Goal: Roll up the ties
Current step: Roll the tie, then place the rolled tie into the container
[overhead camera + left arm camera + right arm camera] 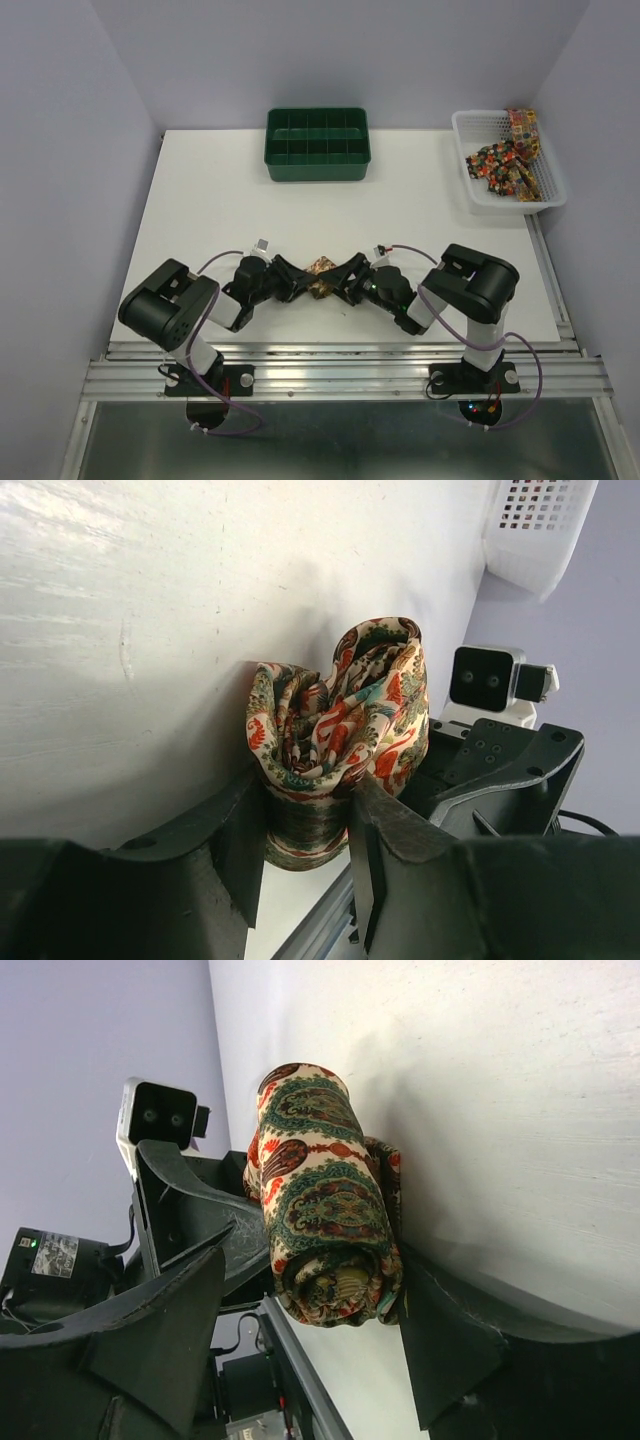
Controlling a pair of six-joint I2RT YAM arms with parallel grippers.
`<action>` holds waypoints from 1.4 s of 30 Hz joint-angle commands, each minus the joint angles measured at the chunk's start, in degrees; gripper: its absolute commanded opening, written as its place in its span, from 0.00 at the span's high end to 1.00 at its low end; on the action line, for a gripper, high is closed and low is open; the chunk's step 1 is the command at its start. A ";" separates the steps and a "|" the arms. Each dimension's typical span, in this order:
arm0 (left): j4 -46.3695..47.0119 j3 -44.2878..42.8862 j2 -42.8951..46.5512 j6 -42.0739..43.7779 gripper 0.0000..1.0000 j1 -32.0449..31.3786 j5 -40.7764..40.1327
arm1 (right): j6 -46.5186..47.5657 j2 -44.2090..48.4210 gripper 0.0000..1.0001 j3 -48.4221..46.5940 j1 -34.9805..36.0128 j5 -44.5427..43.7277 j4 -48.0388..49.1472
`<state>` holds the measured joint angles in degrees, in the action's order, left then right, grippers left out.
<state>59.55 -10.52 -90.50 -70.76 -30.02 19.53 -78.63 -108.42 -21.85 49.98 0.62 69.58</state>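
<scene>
1. Where the two arms meet, close to the near edge of the table [200,200] and about midway between its left and right edges, we see a rolled tie [321,277] caught between the two tools.
2. We find the left gripper [303,281] reaching in from the left side. In its wrist view the jaws stand only a little apart and are clamped on the lower part of the roll, with one of the fingers [235,850] pressed against each flank.
3. From that view we see the roll's coiled end facing us. Its layers are loose and a fold rises above the fingers.
4. We find the right gripper [342,280] reaching in from the right side, with its jaws spread wide around the same roll.
5. In the right wrist view the roll rests against one finger [445,1330]. The other finger seems to stand clear of the cloth, with a dark gap between them, so we read this tool as parted and not pinching.
6. We see the roll as a tight cylinder there, printed in red, green and cream, lying against the table.
7. At the far right corner sits a white mesh basket [461,150] holding other ties [505,160] in a heap.
8. Against the far edge, near its middle, stands a green compartment tray [317,170], well apart from the arms.
</scene>
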 commanded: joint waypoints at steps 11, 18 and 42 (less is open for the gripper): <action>-20.61 -2.30 6.91 7.83 1.00 -2.50 -4.50 | 6.12 2.34 0.20 0.93 0.03 -8.26 -26.07; -21.05 -4.24 5.95 7.48 1.00 -4.60 -2.75 | 2.87 -3.19 0.68 0.22 -0.05 -6.25 -17.40; -22.98 1.38 25.71 1.33 0.37 -5.75 -5.90 | -4.52 -6.02 0.99 6.73 0.03 1.84 15.85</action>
<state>36.18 -10.28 -70.37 -68.45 -35.62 14.63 -82.78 -113.36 -16.97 50.19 1.32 79.64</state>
